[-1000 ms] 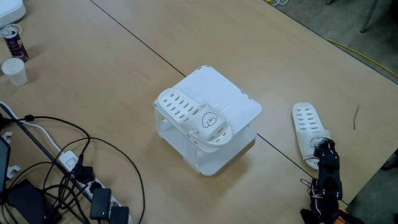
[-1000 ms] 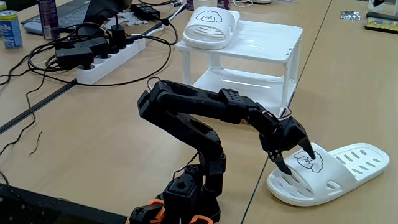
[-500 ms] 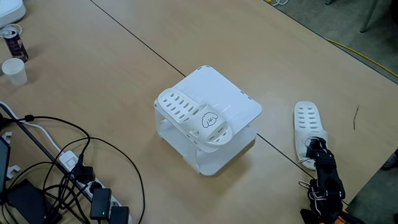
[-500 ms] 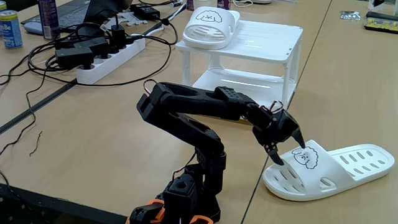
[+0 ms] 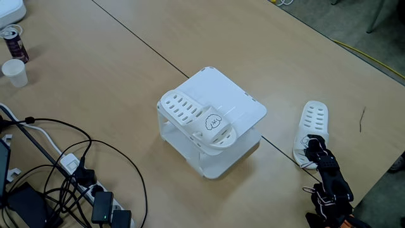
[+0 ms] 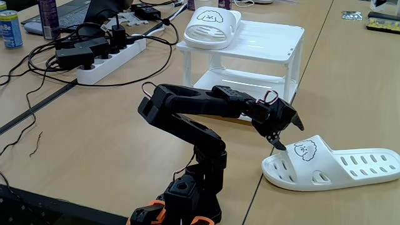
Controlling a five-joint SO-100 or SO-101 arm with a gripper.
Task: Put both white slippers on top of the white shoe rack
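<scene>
The wooden table (image 5: 209, 38) spreads under everything, a dark seam running across it in a fixed view. On it stands the white shoe rack (image 5: 243, 104), and its flat top (image 6: 262, 39) carries one white slipper (image 5: 197, 121) along one edge; in a fixed view its long axis runs from upper left to lower right, strap and cartoon at the lower right. The lower shelf is partly hidden behind my arm (image 6: 194, 112) in a fixed view.

The second slipper (image 6: 337, 169) lies flat on the table beside the rack, apart from it. There its long axis runs nearly left to right, toe end toward me at the left, heel at the right frame edge. From above, the second slipper (image 5: 313, 130) points up and slightly right, its near end covered by my black links.

My gripper (image 6: 284, 131) hangs just above that toe end, next to the cartoon on the strap. My fingers (image 6: 275, 141) look spread and hold nothing, though whether one tip touches the strap I cannot tell.
</scene>
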